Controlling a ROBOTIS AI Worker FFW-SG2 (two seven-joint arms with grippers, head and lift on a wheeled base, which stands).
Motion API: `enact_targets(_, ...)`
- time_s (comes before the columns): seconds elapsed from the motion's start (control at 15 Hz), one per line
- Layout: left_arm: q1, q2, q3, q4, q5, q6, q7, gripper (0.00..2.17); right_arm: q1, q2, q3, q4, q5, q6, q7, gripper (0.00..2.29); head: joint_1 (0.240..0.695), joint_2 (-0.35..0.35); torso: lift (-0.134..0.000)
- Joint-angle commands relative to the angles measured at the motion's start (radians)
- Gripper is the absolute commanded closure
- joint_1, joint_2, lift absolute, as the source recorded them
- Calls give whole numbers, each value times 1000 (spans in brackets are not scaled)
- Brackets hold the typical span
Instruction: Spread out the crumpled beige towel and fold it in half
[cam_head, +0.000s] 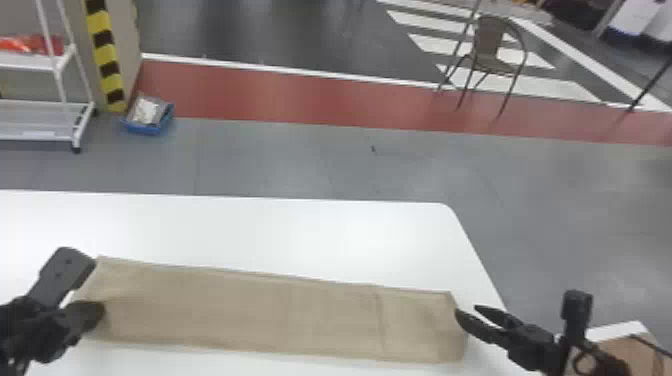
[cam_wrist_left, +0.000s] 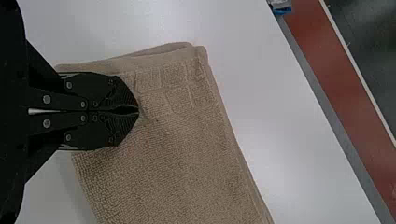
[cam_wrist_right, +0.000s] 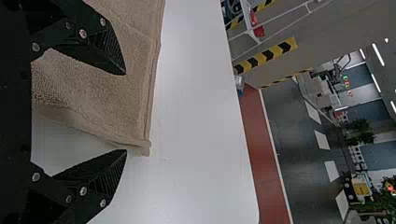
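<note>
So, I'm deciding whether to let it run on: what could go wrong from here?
The left gripper is shut over the towel's creased end; if cloth is pinched there, lifting away could drag the strip askew. The right gripper is open at the other end, where edges lie in layers; closing there might catch just one and undo the fold. That end also lies near the table's right edge, so a hard pull might slide it over.
</note>
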Motion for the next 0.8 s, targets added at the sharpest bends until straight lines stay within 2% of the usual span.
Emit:
enact_targets(0.0, 7, 4, 24, 10, -3, 0, 0, 1565, 0, -1, 2, 0, 0, -12, 1, 343, 695, -285, 0)
enact_targets(0.33, 58, 13, 83, -15, -3, 19, -4, 1561, 3, -16, -2, 0, 0, -36, 1, 343, 695, -248, 0)
enact_targets(0.73, 128, 15, 121, -116, -27, 126, -19, 1561, 17, -34, -10, 7, -17, -49, 1, 340, 695, -252, 0)
